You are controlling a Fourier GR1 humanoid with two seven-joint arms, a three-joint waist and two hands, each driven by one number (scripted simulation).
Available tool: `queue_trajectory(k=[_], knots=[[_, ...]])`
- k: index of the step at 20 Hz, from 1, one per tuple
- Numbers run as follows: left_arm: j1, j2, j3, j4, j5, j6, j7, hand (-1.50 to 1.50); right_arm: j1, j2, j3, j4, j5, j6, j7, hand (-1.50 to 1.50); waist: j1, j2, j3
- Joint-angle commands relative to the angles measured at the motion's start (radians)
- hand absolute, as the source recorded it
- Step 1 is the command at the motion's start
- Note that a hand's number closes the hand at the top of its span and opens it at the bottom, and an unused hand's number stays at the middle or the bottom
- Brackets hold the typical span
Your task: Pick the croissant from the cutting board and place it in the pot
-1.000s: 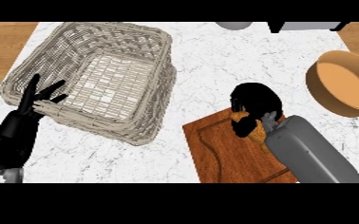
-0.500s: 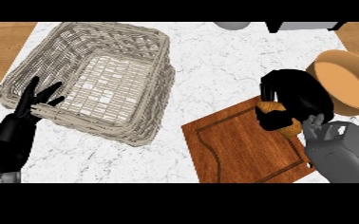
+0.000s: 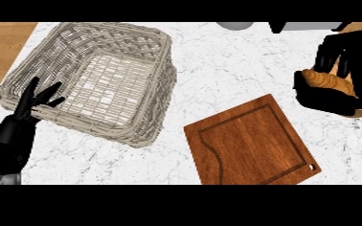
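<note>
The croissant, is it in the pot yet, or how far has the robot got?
Picked up: the cutting board lies bare. The right hand holds the croissant at the view's right edge. Still left: letting it go into the pot, hidden behind that hand.

You've got two matte black hands w/ slim, segmented fingers, the left hand (image 3: 21, 124) running down into a black wrist w/ a bit of grey forearm at the bottom edge, the right hand (image 3: 338, 60) all black, no markings showing.
</note>
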Motion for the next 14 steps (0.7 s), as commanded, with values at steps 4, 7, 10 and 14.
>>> queue_trajectory(k=[4,7,10,14], knots=[[0.060,0.023,-0.001,0.091,-0.015,-0.029,0.057,0.00,-0.009,-0.004,-0.187,-0.039,-0.042,-0.053,0.009,1.50,0.024,0.020,-0.014],[0.026,0.010,0.005,0.144,-0.030,-0.020,0.017,0.00,-0.018,-0.027,-0.295,0.004,-0.110,-0.074,-0.068,1.50,0.022,0.024,-0.014],[0.021,0.052,0.038,0.094,-0.011,-0.040,0.065,0.00,-0.020,-0.060,-0.364,0.049,-0.131,-0.080,-0.119,1.50,0.031,0.021,-0.014],[0.012,0.001,-0.003,0.139,-0.054,-0.011,0.034,0.00,-0.009,-0.087,-0.422,0.176,-0.138,-0.124,-0.248,1.50,0.032,0.026,-0.014]])
